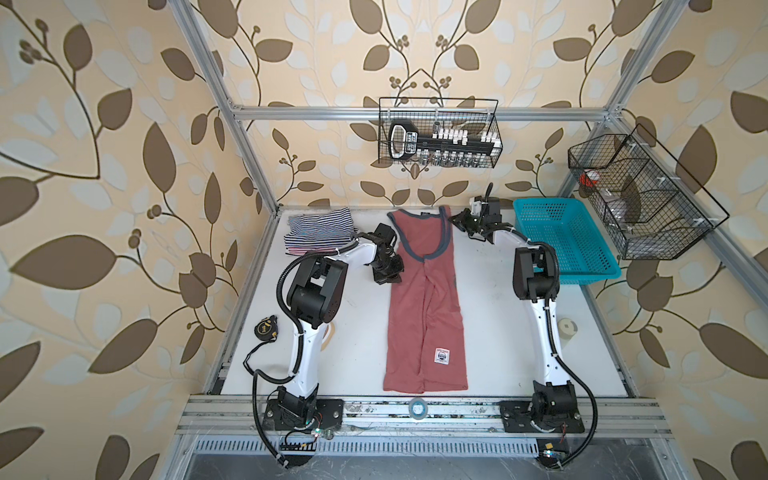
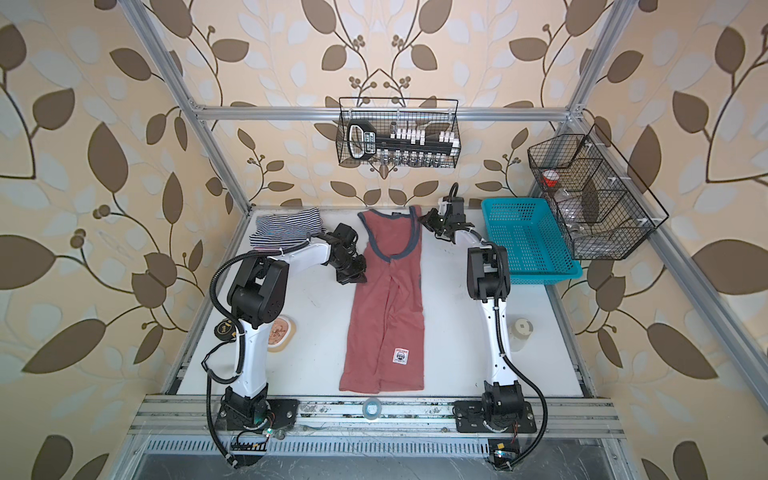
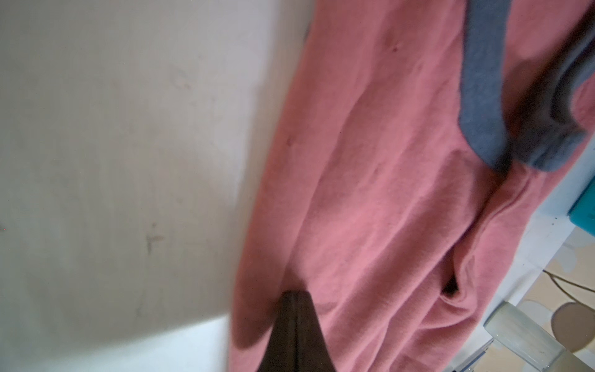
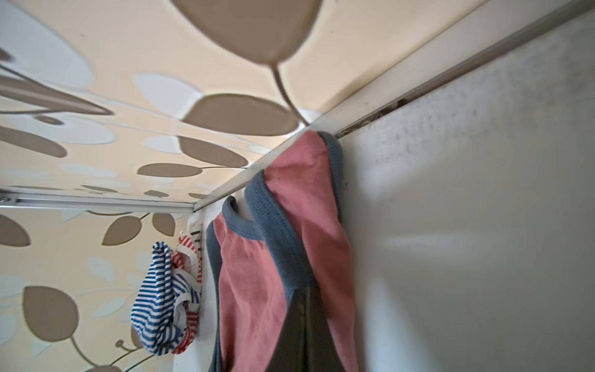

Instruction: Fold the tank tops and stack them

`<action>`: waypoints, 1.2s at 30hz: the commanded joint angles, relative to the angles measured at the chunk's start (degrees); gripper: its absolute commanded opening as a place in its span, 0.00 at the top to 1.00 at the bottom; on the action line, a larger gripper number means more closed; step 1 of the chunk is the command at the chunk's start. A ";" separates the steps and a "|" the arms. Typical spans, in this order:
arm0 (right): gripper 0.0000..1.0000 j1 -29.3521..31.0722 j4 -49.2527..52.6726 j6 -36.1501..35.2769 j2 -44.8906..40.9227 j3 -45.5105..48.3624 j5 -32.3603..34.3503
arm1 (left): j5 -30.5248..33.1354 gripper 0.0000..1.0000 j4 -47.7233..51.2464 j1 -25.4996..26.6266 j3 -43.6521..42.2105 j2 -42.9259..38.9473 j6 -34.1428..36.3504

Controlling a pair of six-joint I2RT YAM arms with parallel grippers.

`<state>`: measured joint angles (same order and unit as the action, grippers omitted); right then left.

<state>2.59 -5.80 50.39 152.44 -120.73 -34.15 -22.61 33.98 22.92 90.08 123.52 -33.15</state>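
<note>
Length is the thing to watch. The dusty red tank top [image 1: 424,316] lies flat on the desk [image 1: 357,324], near the teal basket [image 1: 590,277] on the side toward the left arm. Its sides are turned in, and its long axis runs parallel to the basket's long side. The neck end lies about level with the basket's far end, and the hem with the badge print lies well past the basket's near end. Both sets of fingers are at the neck end. The right fingers [image 4: 299,328], between basket and top, are clenched and seem to grasp the strap [image 1: 445,216] nearest the basket, with grey-blue trim bunched at their tips in the wrist view. The left fingers [image 3: 286,331] are at the edge farthest from the basket, somewhat nearer the hem. They are clenched with cloth puckering at their tip, so they appear to pinch that edge. By my judgement the next fold runs along the long axis, neck end toward hem, and the uneven positions of the 2 grips could skew it. The 2 striped tank tops [image 1: 320,230] sit stacked farther from the basket, beyond the red top.
</note>
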 commanded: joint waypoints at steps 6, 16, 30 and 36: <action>1.00 -2.30 -13.16 14.40 0.68 1.50 -2.54 | 0.40 0.95 2.88 0.63 0.59 2.64 1.44; 0.54 -2.72 -19.94 9.73 -12.63 18.75 -4.74 | 4.10 0.66 7.20 0.44 11.18 -1.49 3.05; 0.56 8.81 5.80 -17.06 -56.18 62.53 4.45 | 12.86 0.59 15.93 2.85 -9.12 -29.21 2.93; 0.55 18.22 21.22 -22.74 -70.97 70.50 14.09 | 14.16 0.57 13.70 9.69 -27.54 -40.49 -1.14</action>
<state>18.11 2.72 33.87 86.30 -53.06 -27.51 -10.33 46.22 30.13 68.12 86.21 -31.70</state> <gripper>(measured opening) 0.453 0.426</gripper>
